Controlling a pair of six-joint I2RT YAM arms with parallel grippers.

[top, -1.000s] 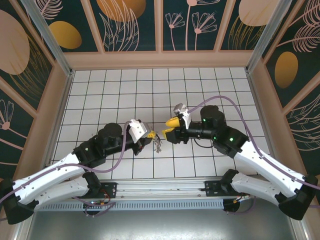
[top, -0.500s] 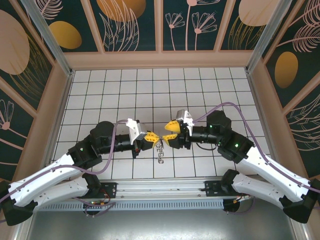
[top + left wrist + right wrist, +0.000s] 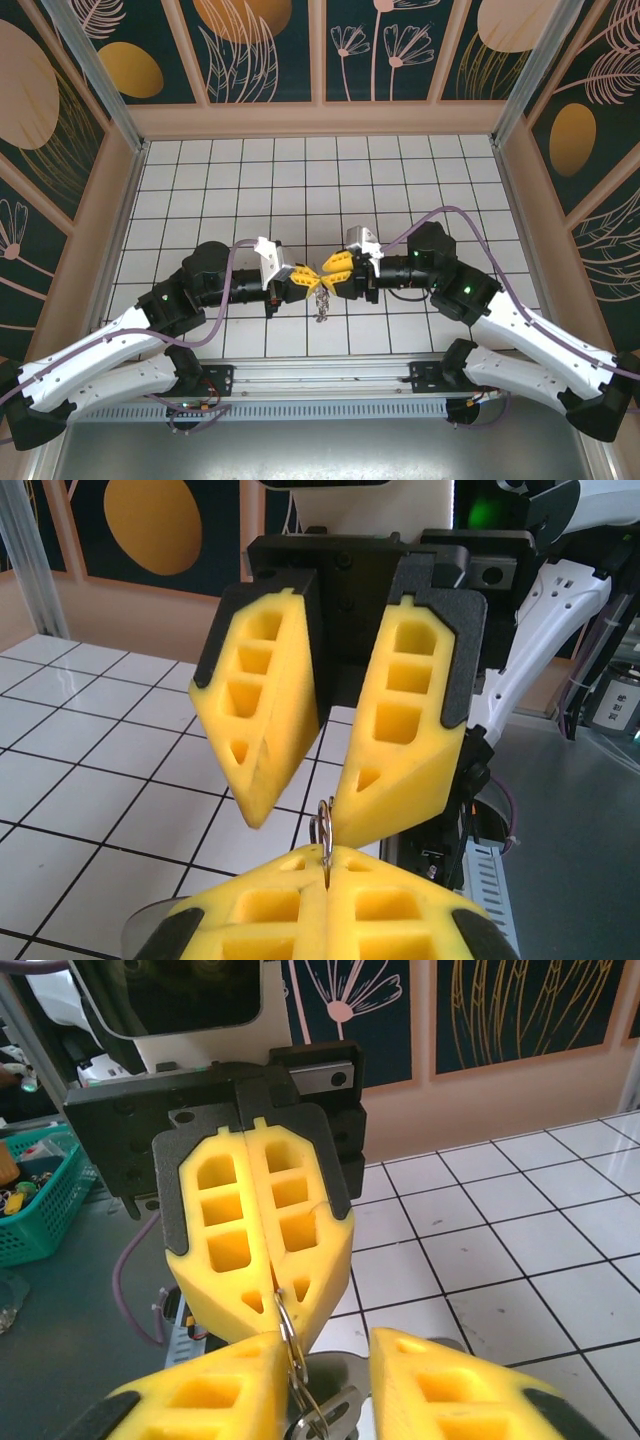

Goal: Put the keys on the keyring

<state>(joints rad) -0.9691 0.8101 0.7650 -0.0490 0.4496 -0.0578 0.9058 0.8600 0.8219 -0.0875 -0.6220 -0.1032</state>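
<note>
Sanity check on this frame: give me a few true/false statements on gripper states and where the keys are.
1. The left gripper is shut on the keyring. True.
2. The right gripper is shut as well. False: its fingers stand apart, open.
3. The two grippers face each other tip to tip over the tiled table. True.
4. The keys lie by the far wall. False: they are right at the meeting fingertips, towards the table's near edge.
</note>
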